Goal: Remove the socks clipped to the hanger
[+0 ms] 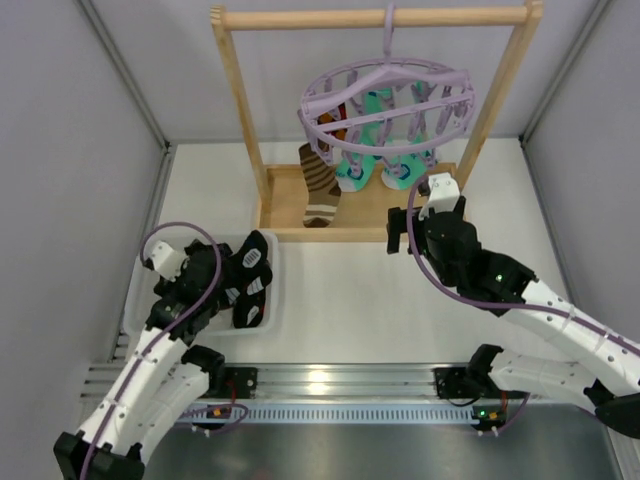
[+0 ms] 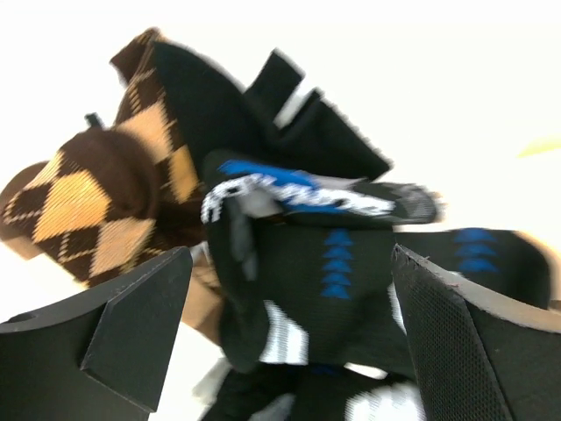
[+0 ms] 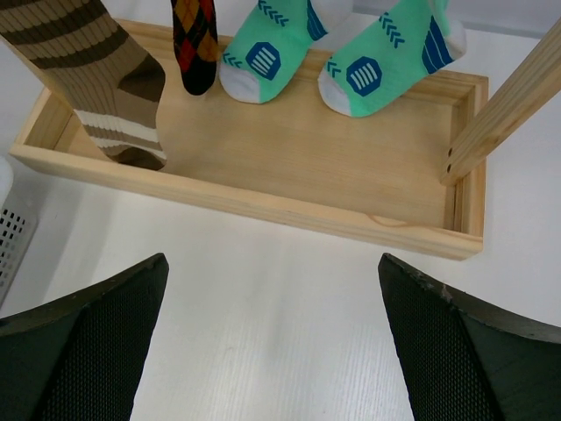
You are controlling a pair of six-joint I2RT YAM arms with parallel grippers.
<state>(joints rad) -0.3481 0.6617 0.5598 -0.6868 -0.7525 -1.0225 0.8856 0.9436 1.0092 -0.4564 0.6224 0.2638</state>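
White tabletop (image 1: 350, 300): your round lavender plastic hanger (image 1: 390, 105), on the wooden rack (image 1: 240, 120), holds a striped brown-tan sock (image 3: 96, 79) and mint-green socks (image 3: 377, 70). Your left gripper (image 2: 294, 298) gapes wide over black socks (image 1: 250, 272); your right gripper (image 3: 272, 342) gapes wide before the rack.

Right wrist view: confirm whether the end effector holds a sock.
No, the right end effector stands open and empty over the white table.
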